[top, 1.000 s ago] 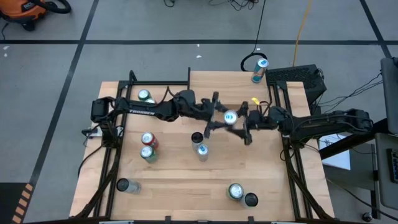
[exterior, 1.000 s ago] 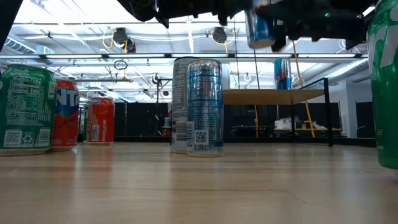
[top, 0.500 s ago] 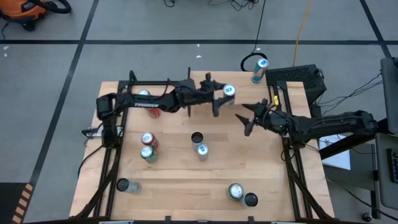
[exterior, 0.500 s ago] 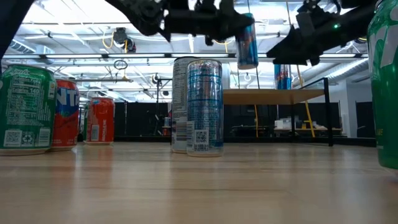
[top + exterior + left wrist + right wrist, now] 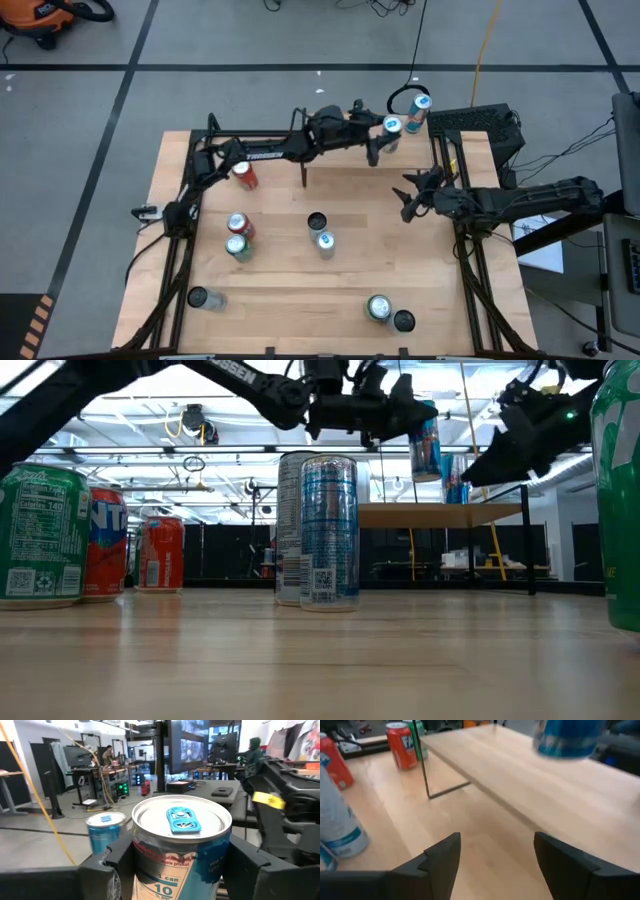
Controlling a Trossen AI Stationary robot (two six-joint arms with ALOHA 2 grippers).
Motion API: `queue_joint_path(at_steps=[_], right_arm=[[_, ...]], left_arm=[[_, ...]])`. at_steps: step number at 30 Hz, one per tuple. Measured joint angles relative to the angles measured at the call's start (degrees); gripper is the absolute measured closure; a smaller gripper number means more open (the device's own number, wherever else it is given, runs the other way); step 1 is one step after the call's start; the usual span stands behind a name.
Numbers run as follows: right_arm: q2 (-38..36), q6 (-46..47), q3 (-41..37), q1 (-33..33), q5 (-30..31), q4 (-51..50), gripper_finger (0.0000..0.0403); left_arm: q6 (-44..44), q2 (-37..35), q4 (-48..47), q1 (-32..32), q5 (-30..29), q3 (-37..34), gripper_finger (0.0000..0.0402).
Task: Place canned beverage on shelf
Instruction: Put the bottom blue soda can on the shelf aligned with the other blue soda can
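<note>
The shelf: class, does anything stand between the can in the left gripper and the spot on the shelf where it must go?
Nothing visible blocks it. The left gripper holds the can over the shelf, with bare plank beneath. One blue can already stands on the shelf's far right corner, beside the carried one. The right gripper is empty, off over the table.

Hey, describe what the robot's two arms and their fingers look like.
Both arms are dark, slim and jointed. The left arm carries white lettering along one link. The left gripper and right gripper each have two broad, flat, matte black fingers with angular edges. Dark cables trail from the right arm.
</note>
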Motion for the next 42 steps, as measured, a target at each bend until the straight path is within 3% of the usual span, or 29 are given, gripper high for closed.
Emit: queue_joint_path(at_steps=[12,26,31,36,42], right_arm=[[-7.5,11.7,0.0,4.2,2.6,-14.5,0.0202],[-9.6,13.6,0.0,4.5,2.4,-15.6,0.0207],[-10.2,8.9,1.0,4.5,2.8,-16.1,0.0207],[-11.5,-0.7,6.6,4.5,8.3,-17.0,0.0207],[-12.1,-12.2,13.7,4.1,8.6,-16.9,0.0205]], left_arm=[[-0.2,8.0,-2.4,1.2,1.0,10.8,0.0189],[-0.3,14.1,-8.3,1.2,1.3,21.0,0.0189],[-0.3,13.3,-12.8,1.2,2.5,21.0,0.0189],[-0.3,12.5,-11.4,1.1,3.4,21.0,0.0189],[-3.3,12.8,-11.5,1.0,8.9,21.0,0.0189]])
